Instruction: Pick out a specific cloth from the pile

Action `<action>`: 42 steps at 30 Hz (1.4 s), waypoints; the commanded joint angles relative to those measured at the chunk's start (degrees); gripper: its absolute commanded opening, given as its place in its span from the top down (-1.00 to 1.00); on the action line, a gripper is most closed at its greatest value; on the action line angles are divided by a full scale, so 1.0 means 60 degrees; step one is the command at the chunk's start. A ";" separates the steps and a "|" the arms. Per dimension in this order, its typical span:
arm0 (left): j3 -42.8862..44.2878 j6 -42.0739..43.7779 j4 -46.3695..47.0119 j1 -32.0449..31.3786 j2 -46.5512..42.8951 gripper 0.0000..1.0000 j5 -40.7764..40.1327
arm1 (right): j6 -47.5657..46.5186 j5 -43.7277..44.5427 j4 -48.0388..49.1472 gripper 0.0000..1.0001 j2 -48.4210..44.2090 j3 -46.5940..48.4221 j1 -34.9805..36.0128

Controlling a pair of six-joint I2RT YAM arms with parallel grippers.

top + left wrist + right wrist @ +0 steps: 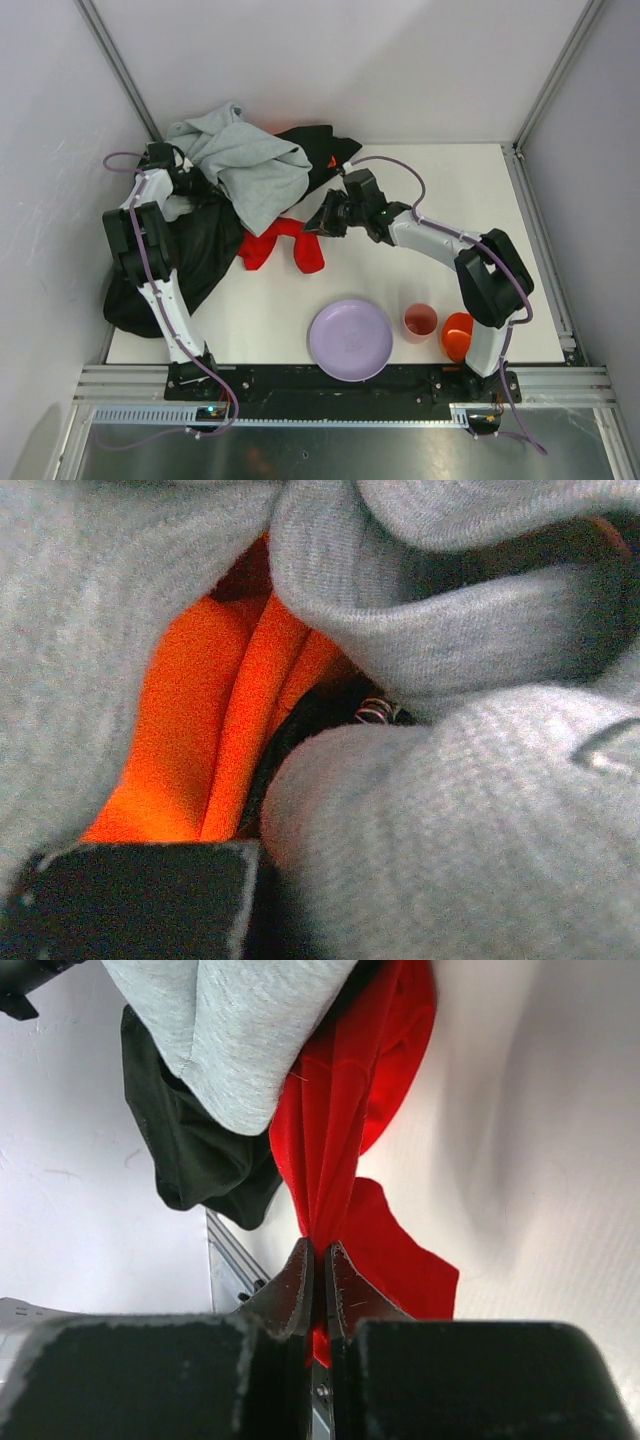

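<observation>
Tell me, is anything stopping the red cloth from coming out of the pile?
Yes. The right tool is shut on the red cloth, but the cloth's far end is tucked under the gray sweatshirt's lower edge, beside the black garment. Toward the open table nothing visible blocks it.

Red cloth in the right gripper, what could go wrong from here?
The right gripper pinches only a narrow bunched fold of the red cloth, so it may slip out when pulled. The cloth's far end tucks under the gray sweatshirt, so pulling may drag that garment along.
</observation>
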 commanded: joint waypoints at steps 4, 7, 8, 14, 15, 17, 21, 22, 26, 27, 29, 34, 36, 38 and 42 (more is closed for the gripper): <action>-0.0012 0.0320 -0.0157 0.0439 -0.0038 0.98 -0.1351 | -0.0905 -0.0211 -0.1564 1.00 -0.1401 0.1407 -0.0434; -0.0022 0.0315 -0.0153 0.0439 -0.0039 0.98 -0.1366 | -0.1240 -0.0041 -0.2201 1.00 -0.1513 0.2043 -0.0513; -0.0024 0.0313 -0.0156 0.0439 -0.0045 0.98 -0.1362 | -0.1337 -0.0026 -0.2342 1.00 -0.1538 0.2243 -0.0537; -0.0015 0.0300 -0.0144 0.0475 -0.0047 0.99 -0.1366 | -0.1695 0.0021 -0.3016 1.00 -0.1938 0.2911 -0.0889; -0.0013 0.0306 -0.0151 0.0479 -0.0049 0.99 -0.1362 | -0.1748 0.0034 -0.3101 1.00 -0.2066 0.2969 -0.0982; -0.0012 0.0296 -0.0153 0.0493 -0.0051 0.99 -0.1366 | -0.1820 0.0103 -0.3252 1.00 -0.2327 0.3046 -0.1165; -0.0018 0.0286 -0.0145 0.0510 -0.0052 0.99 -0.1364 | -0.1932 0.0181 -0.3469 1.00 -0.2989 0.3118 -0.1662; -0.0015 0.0292 -0.0144 0.0526 -0.0052 0.99 -0.1353 | -0.1961 0.0195 -0.3517 1.00 -0.3163 0.3131 -0.1822; -0.0021 0.0299 -0.0146 0.0538 -0.0077 0.99 -0.1370 | -0.2075 0.0259 -0.3790 1.00 -0.3761 0.3216 -0.2475; -0.0023 0.0298 -0.0152 0.0555 -0.0079 0.99 -0.1371 | -0.2077 0.0271 -0.3854 1.00 -0.3886 0.3232 -0.2639; -0.0025 0.0297 -0.0150 0.0574 -0.0069 0.99 -0.1361 | -0.2130 0.0268 -0.3960 1.00 -0.4181 0.3284 -0.3033; -0.0029 0.0300 -0.0146 0.0595 -0.0075 0.99 -0.1369 | -0.2259 0.0311 -0.4207 1.00 -0.4739 0.3373 -0.3810; -0.0019 0.0302 -0.0144 0.0592 -0.0079 0.99 -0.1368 | -0.2311 0.0341 -0.4250 1.00 -0.4888 0.3345 -0.3996; -0.0013 0.0298 -0.0148 0.0591 -0.0073 0.99 -0.1368 | -0.2378 0.0337 -0.4330 1.00 -0.4933 0.3330 -0.4097; -0.0020 0.0298 -0.0144 0.0600 -0.0078 0.99 -0.1362 | -0.2515 0.0211 -0.4437 1.00 -0.4828 0.3052 -0.4120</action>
